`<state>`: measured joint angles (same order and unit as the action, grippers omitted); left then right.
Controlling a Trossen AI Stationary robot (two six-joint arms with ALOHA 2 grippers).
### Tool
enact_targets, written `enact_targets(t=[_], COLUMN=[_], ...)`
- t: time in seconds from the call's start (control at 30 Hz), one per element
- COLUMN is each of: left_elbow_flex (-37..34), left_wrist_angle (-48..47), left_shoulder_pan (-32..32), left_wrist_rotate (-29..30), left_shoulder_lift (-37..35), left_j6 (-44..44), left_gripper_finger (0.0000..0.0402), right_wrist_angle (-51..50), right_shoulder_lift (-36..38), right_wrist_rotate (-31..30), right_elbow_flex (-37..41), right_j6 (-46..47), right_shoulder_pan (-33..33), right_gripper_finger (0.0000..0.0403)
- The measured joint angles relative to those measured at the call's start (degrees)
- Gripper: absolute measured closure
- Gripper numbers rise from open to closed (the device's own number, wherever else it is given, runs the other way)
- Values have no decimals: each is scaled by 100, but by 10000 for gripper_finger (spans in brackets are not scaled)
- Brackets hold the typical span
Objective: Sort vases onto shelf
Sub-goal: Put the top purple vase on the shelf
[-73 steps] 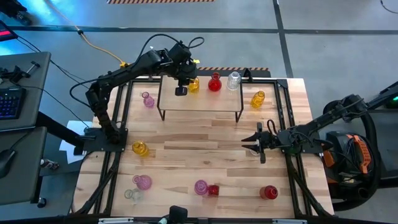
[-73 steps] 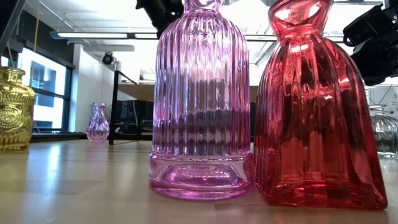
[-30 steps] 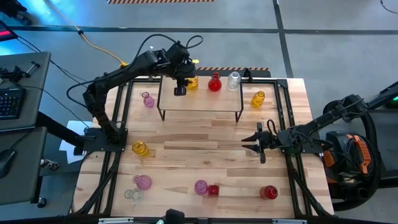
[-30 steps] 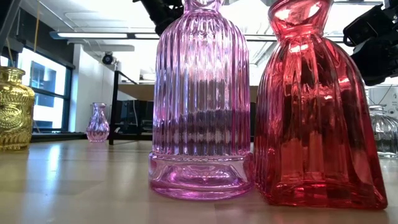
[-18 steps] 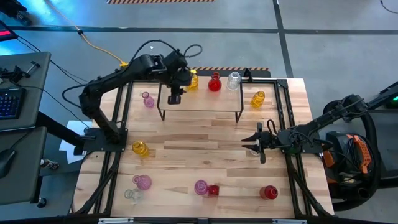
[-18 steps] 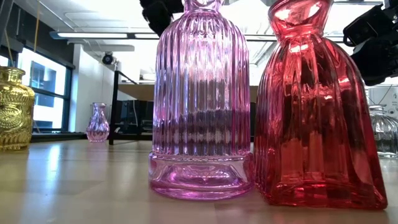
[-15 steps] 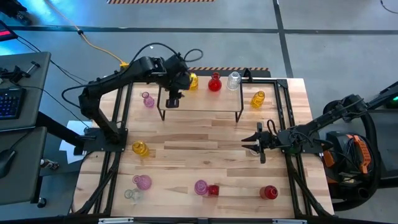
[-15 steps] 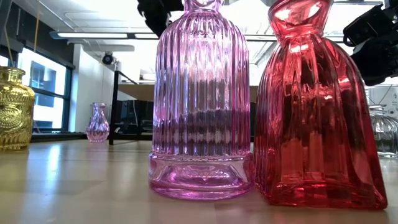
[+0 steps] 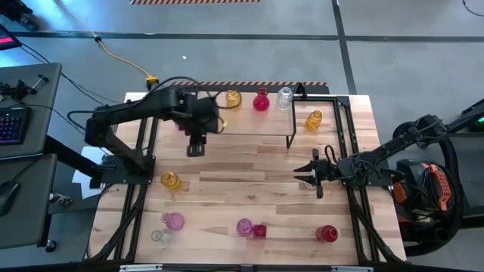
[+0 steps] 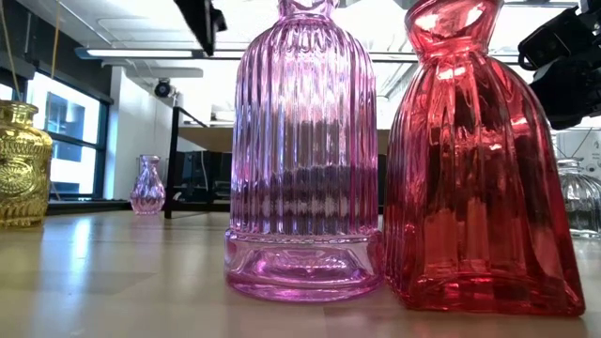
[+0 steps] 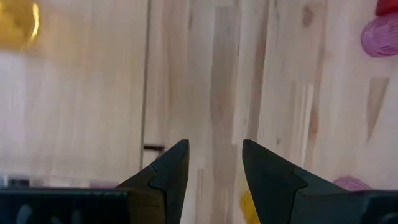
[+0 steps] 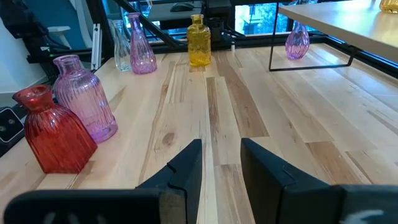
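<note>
**Three vases on the shelf, nine on the table**

You have three vases on the shelf (image 9: 249,121): amber (image 9: 233,98), red (image 9: 262,100), clear (image 9: 284,97). Nine more stand on the tabletop (image 9: 249,193). Your left gripper (image 9: 196,148) hangs empty by the shelf's left end, fingers parted. Your right gripper (image 9: 302,171) waits low at mid-right, fingers parted, empty.

**Glossy ribbed glass on pale matt wood**

The pink vase (image 10: 302,150) and red vase (image 10: 477,160) are translucent, glossy glass with fine vertical ribs. The amber vase (image 10: 21,164) is glass with an embossed pattern. The table (image 12: 236,112) is pale, smooth, matt plank wood. The shelf (image 12: 348,22) is light wood on thin black metal legs.
</note>
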<state>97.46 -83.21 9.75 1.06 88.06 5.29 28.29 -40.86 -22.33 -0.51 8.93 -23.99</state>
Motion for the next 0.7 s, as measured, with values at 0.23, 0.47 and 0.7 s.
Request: enact_targets(t=[0.23,0.47,0.7], left_elbow_flex=[-992,-1709,-2234], left_wrist_angle=[254,296,368], left_shoulder_pan=[-156,266,1085], left_wrist_rotate=[566,863,972], left_shoulder_lift=[-1071,-1860,-2241], left_j6=[-527,-562,-221], left_gripper_finger=[262,262,262], right_wrist_angle=[-2,-42,-44], right_shoulder_lift=[1,-1,-1], right_wrist_rotate=[1,2,2], right_elbow_flex=[0,0,1], right_j6=[0,0,0], right_shoulder_pan=[0,0,0], right_gripper_finger=[308,308,308])
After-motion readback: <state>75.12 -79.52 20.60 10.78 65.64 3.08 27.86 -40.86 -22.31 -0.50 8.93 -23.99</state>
